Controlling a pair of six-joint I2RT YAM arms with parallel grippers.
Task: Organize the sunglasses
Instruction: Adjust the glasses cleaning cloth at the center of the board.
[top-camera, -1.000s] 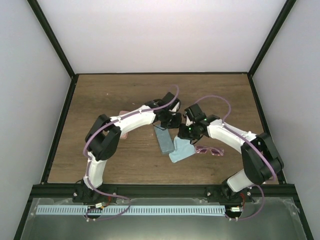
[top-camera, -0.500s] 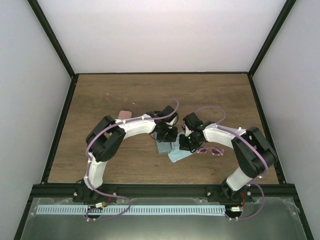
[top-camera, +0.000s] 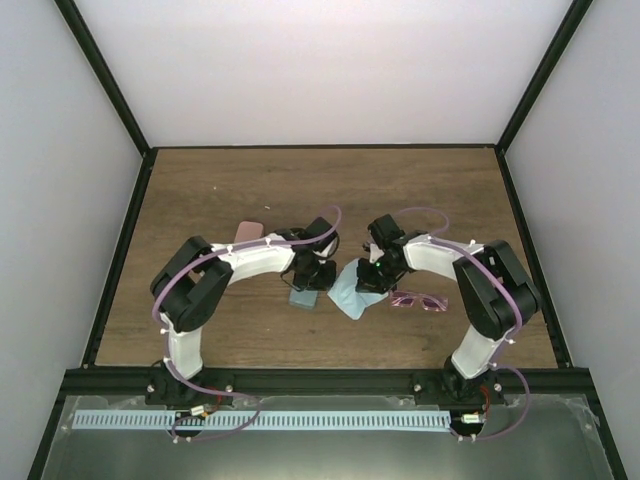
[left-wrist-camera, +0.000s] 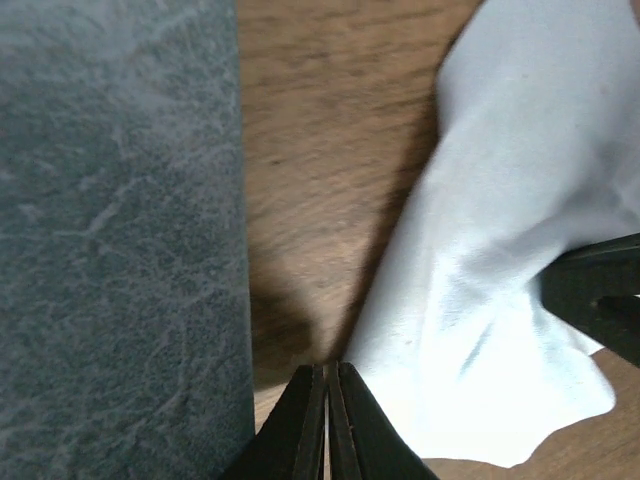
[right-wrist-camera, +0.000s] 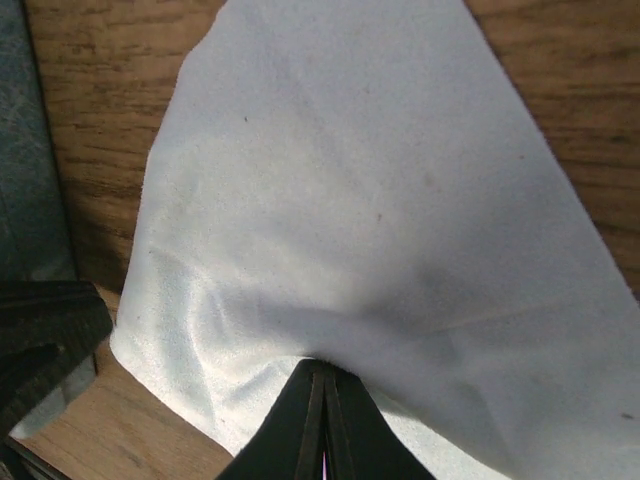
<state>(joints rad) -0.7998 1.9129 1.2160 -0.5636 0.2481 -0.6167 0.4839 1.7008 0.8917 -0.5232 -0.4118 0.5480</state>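
- Top view: pink sunglasses (top-camera: 418, 300) lie loose on the desk (top-camera: 200, 190), three o'clock from the cloth (top-camera: 348, 292); I judge the tidying barely begun.
- Left wrist: my left tool (left-wrist-camera: 328, 374), pressed together, touches the cloth's edge; case (left-wrist-camera: 110, 250) at nine o'clock.
- Right wrist: my right tool (right-wrist-camera: 321, 374) pinches the cloth.

Translucent pinkish-purple sunglasses (top-camera: 418, 300), lying flat on the table (top-camera: 220, 190), right of centre

Brown wood-grain tabletop (top-camera: 220, 190), evenly lit. Plain white walls (top-camera: 320, 70) on three sides. Black metal frame posts (top-camera: 102, 70) at corners. Grey metal ledge (top-camera: 320, 445) nearside.
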